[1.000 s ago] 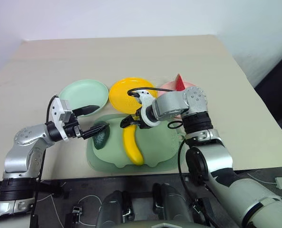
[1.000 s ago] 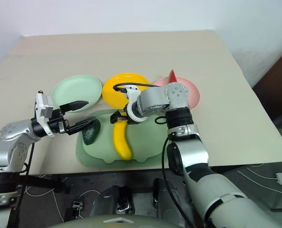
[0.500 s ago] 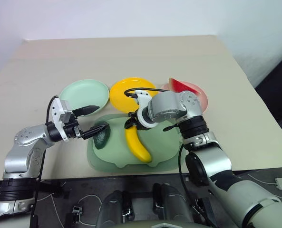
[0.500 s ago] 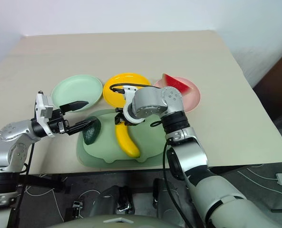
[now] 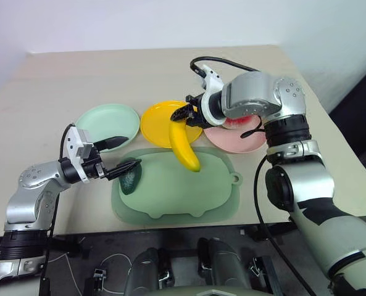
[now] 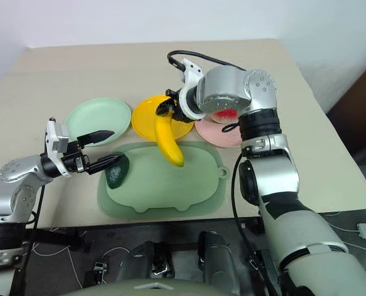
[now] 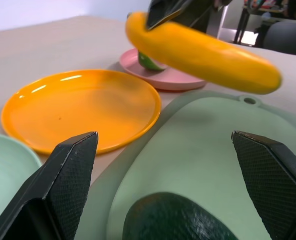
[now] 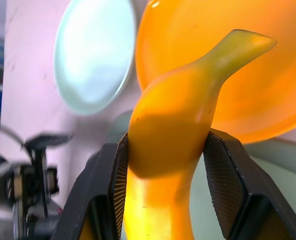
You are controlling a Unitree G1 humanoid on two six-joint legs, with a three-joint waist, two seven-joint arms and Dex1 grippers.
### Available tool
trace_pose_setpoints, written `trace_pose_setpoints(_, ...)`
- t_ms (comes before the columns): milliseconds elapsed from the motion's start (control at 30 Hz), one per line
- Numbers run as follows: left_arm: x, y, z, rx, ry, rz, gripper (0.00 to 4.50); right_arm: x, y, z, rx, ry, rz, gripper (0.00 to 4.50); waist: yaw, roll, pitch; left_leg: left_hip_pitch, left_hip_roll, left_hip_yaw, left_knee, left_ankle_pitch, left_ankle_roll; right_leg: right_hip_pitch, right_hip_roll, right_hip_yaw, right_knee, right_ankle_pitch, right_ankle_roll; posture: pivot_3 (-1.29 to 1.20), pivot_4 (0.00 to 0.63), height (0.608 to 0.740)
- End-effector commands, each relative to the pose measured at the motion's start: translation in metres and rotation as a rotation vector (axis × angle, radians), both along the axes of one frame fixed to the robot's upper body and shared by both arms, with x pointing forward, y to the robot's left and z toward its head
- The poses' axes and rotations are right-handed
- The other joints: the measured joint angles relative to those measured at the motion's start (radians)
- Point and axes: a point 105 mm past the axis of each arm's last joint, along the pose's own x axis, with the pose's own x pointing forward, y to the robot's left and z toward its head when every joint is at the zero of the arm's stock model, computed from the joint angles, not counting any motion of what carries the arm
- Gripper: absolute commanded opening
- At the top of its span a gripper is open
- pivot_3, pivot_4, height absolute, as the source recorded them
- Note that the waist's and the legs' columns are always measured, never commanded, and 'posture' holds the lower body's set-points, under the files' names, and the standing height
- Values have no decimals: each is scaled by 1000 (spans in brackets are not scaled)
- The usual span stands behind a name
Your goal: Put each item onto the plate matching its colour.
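Observation:
My right gripper (image 5: 187,115) is shut on the stem end of the yellow banana (image 5: 184,144), which hangs tilted in the air between the yellow plate (image 5: 158,123) and the pale green tray (image 5: 189,191). In the right wrist view the banana (image 8: 170,155) sits clamped between both pads, above the yellow plate (image 8: 267,65). The dark green avocado (image 5: 131,176) lies on the tray's left end, and my left gripper (image 5: 122,154) stands open around it. The mint green plate (image 5: 99,120) lies empty. The red watermelon wedge (image 5: 235,121) rests on the pink plate (image 5: 241,140), partly hidden by my right arm.
The three plates stand in a row behind the tray on a beige table (image 5: 170,74). A black cable (image 5: 223,61) loops above my right wrist. The table's front edge runs just below the tray.
My right gripper closed on the banana's end and lifted it off the tray, up and back toward the yellow plate. The left gripper stayed still, open at the avocado.

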Motion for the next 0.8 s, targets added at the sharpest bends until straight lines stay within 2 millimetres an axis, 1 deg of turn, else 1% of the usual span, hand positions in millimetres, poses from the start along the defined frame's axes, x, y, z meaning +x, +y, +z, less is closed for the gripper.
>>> trace_pose_setpoints(33, -1, 0, 8, -4, -47, 6, 4500, 18, -4, 15, 7, -71, -57, 1928, 2, 0, 0, 0, 0, 0, 0, 0, 0, 0, 0, 0, 0, 0, 0, 0, 150, 696)
trace_pose_setpoints(233, -4, 2, 7, -4, -47, 19, 4500, 44, 1, 22, 21, -166, -131, 1928, -3, 0, 0, 0, 0, 0, 0, 0, 0, -1, 0, 0, 1, 0, 0, 0, 150, 696)
trace_pose_setpoints(400, -5, 2, 7, -6, -50, 25, 4500, 54, 13, 16, 34, -194, -157, 1928, -3, 0, 0, 0, 0, 0, 0, 0, 0, -1, 0, 0, 1, 0, 0, 0, 150, 696)
trace_pose_setpoints(633, -6, 3, 8, -5, -53, 33, 4500, 55, 42, 0, 22, -242, -116, 1928, -3, 0, 0, -1, 0, 0, 0, -1, -1, -1, -1, 0, 1, 0, 0, 0, 150, 696)
trace_pose_setpoints(800, -10, 2, 7, -2, -51, 35, 4500, 54, 49, -10, -8, -263, -91, 1928, -3, 0, 0, -1, 0, 0, 0, -1, -3, -1, -1, 0, 1, 0, 0, 0, 150, 696)
